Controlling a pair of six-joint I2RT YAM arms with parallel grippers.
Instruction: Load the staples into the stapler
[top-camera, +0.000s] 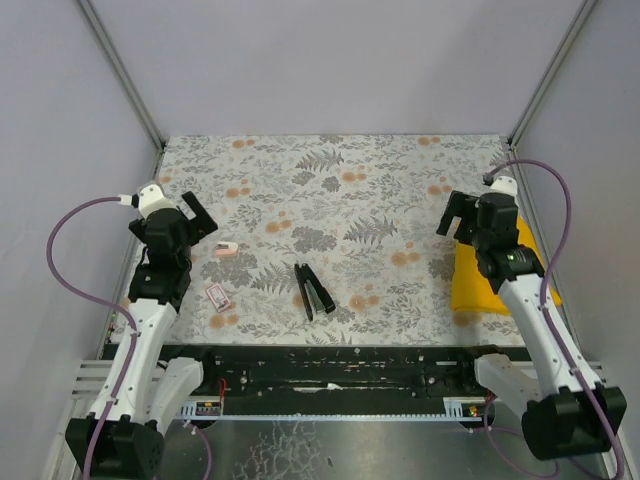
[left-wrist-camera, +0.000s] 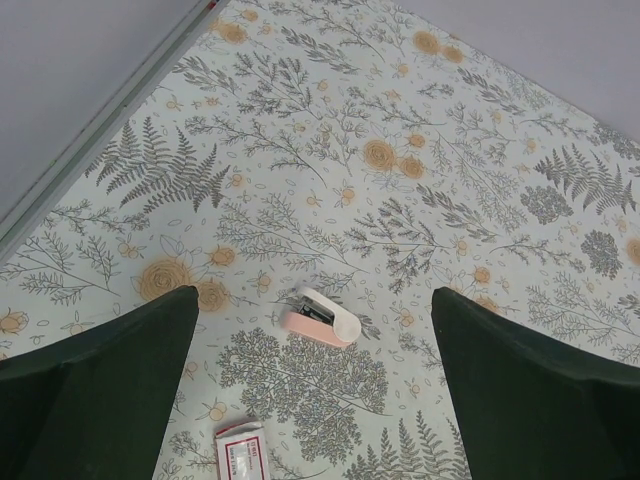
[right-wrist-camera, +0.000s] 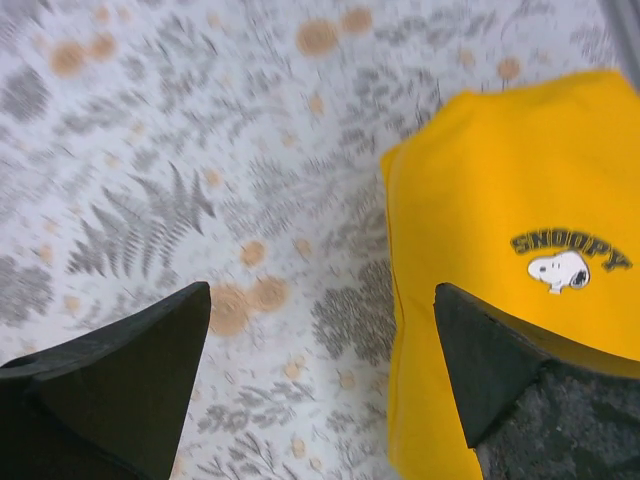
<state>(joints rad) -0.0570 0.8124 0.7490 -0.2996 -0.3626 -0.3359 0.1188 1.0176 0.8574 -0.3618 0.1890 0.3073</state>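
Note:
The black stapler (top-camera: 313, 290) lies opened in a narrow V near the middle front of the floral table; neither wrist view shows it. A small white box with red print (top-camera: 219, 296), likely the staples, lies to its left and shows at the bottom of the left wrist view (left-wrist-camera: 242, 455). My left gripper (top-camera: 203, 222) hovers open and empty at the left, above and behind the box (left-wrist-camera: 313, 295). My right gripper (top-camera: 455, 225) hovers open and empty at the right, over the table beside the yellow cloth's edge (right-wrist-camera: 322, 290).
A small pink and white device (top-camera: 227, 249) lies between the left fingers in the left wrist view (left-wrist-camera: 322, 316). A yellow cloth with a Snoopy print (top-camera: 490, 280) lies at the right edge (right-wrist-camera: 500, 200). Grey walls enclose the table on three sides.

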